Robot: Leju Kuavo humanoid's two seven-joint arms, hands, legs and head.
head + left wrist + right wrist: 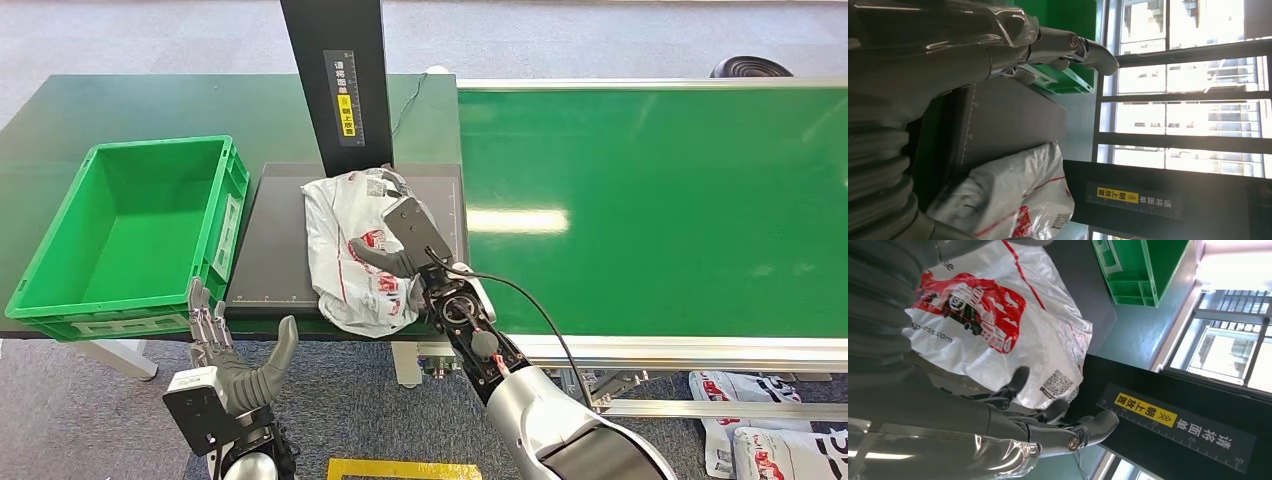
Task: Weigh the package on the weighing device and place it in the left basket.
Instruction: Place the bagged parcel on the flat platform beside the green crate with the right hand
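Package (998, 315), black "xpress.com" print

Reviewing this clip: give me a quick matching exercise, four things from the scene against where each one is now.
1. package
2. green basket
3. left hand
4. right hand

A. left end of the table
B. on the dark scale plate
C. resting on the package
D. below the table's front edge, holding nothing

Pairs: 1-B, 2-A, 3-D, 4-C

Head view high, looking down, wrist views close, sideways, sharing the package (352, 250).
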